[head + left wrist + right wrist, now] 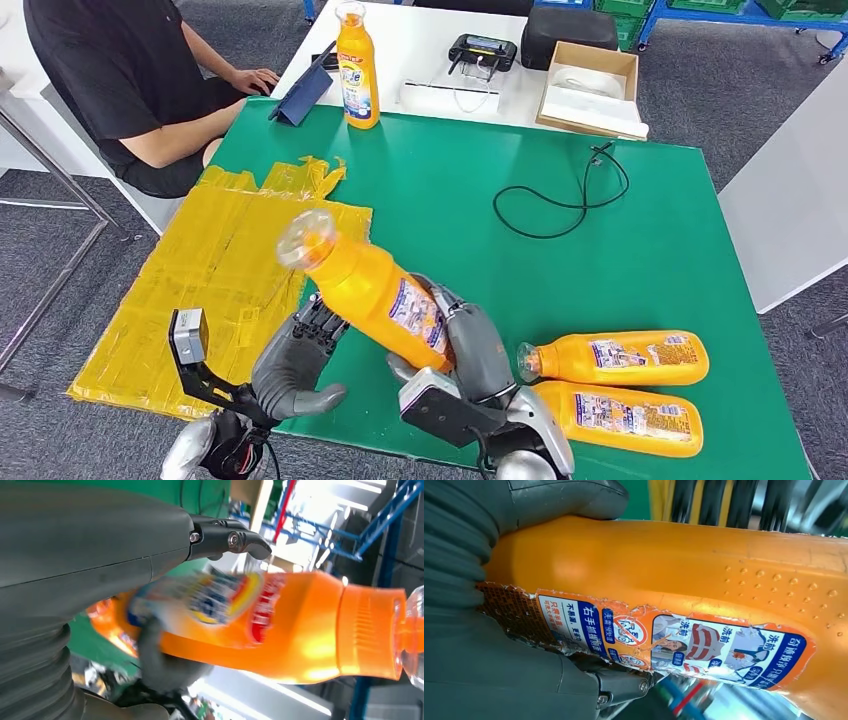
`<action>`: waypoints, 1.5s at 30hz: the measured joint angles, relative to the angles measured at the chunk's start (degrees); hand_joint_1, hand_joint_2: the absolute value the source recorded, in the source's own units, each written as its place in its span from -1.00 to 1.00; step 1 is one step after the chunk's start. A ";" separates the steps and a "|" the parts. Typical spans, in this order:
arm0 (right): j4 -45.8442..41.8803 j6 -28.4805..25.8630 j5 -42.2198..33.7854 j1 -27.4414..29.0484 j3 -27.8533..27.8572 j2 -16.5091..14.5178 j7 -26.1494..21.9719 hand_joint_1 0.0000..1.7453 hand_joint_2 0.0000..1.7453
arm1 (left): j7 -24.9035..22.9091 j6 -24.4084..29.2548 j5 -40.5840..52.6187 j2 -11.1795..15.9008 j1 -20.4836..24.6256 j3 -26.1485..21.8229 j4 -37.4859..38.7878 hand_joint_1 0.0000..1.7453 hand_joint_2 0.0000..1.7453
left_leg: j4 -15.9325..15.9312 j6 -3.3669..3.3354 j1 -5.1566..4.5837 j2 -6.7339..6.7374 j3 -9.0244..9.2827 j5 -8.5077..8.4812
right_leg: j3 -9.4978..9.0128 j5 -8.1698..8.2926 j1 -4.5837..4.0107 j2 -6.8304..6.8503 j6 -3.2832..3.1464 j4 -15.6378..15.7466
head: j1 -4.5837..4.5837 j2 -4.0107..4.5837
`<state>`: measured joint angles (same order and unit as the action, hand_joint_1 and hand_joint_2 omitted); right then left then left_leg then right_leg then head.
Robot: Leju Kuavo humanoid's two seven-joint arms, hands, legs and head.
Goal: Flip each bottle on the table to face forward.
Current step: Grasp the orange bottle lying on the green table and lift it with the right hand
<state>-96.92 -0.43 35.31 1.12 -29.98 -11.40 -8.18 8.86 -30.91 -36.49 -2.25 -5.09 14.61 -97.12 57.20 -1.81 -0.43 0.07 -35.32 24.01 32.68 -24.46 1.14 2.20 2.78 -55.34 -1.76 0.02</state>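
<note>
**Robot lifts an orange bottle above a green table**

The right hand (468, 345) grips the base of an orange bottle (375, 295), holding it tilted in the air with its clear cap pointing up and away. A torn back label faces the camera. The left hand (300, 360) sits just beside the bottle's neck with fingers apart, holding nothing.

Two more orange bottles lie on their sides at the near right of the green table (560, 260): one (615, 358) just behind the other (625, 418). A fourth bottle (357, 68) stands upright at the far edge.

A crumpled yellow sheet (215, 270) covers the table's left side and a black cable (565, 195) lies looped farther back. Beyond, a white table (420, 45) carries an open cardboard box (590, 85); what it holds is unclear. A seated person (130, 80) rests a hand on that table. The floor is grey carpet (720, 90).
</note>
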 joint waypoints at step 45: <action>8.94 1.72 -1.31 -2.85 -10.91 5.22 0.03 1.00 1.00 | 2.82 6.46 7.64 -1.03 1.80 3.77 0.58 -0.52 1.00 | 0.01 0.00 -0.01 0.02 -0.01 0.00 | 0.06 0.01 0.01 -0.01 0.00 0.01 | 0.00 0.00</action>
<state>-87.97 1.29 34.00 -1.74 -40.89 -6.19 -8.15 11.68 -24.45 -28.85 -3.28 -3.30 18.38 -96.54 57.21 -1.81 -0.44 0.09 -35.34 24.01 32.74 -24.45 1.15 2.19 2.79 -55.34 -1.76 0.02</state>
